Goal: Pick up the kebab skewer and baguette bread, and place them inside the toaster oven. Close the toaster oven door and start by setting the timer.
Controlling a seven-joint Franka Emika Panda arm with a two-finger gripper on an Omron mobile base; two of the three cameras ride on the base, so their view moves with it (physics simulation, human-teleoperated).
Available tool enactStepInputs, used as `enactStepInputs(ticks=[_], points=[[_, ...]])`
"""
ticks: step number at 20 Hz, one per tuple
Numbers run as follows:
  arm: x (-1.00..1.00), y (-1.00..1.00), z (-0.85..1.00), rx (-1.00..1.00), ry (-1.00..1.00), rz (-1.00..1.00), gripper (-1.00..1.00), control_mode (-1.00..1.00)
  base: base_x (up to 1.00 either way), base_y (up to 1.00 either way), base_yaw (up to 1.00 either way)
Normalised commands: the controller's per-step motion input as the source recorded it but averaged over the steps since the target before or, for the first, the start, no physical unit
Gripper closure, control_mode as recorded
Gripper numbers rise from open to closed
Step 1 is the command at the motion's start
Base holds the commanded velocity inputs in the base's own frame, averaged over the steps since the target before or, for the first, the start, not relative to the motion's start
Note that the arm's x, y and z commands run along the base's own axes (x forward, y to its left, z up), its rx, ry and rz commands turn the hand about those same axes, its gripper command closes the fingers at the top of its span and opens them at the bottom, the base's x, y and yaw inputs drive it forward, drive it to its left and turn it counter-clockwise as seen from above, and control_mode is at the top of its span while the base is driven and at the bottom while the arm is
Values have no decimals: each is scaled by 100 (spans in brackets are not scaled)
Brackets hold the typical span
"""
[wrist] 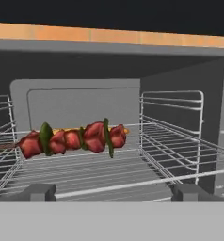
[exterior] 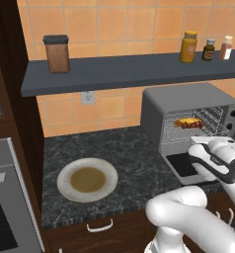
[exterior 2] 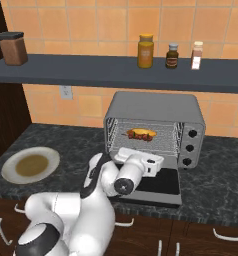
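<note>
With both foods racked, the toaster oven door (exterior 2: pixel 158 186) lies flat beneath the empty, wide-open end effector (wrist: pixel 114 192).

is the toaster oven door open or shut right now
Open. The door lies folded down flat in front of the toaster oven, and the skewer sits on the exposed rack.

From my hand view the baguette bread (wrist: pixel 67 130) is almost wholly hidden behind the kebab skewer (wrist: pixel 76 139), whose stick runs off the left edge. In the left base view my arm covers part of the toaster oven door (exterior: pixel 181 165).
</note>
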Motion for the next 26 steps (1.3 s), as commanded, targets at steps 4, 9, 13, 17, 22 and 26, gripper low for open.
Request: enactStepInputs(ticks=[4,9,13,17,22,26], points=[[-62,0,0,2,2,0,-100,-100,0,0,0],[-64,-9,0,2,1,0,-100,-100,0,0,0],[-72,-40,0,1,0,0,-100,-100,0,0,0],[-72,-36,0,4,1,0,-100,-100,0,0,0],[-75,-21,0,4,5,0,-100,-100,0,0,0],[-73,-3,0,1,13,0,-100,-100,0,0,0]])
